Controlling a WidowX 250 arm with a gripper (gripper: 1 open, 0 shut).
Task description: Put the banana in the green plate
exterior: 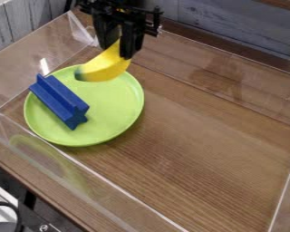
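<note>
Camera view: black tool [120,50] pinches small curved yellow toy banana [106,66] — hanging over far rim of round lime-green plastic plate [117,122], blue ridged block [61,100] on it.

From my remote station I can read no text, label, brand, number or sign anywhere in this camera view; no surface carries legible markings.

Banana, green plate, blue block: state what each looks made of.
Banana: probably smooth plastic, yellow with a dark tip and a soft sheen.
Green plate: likely molded plastic, flat lime color, glossy rim.
Blue block: plastic or painted wood; can't tell, solid matte blue.
</note>
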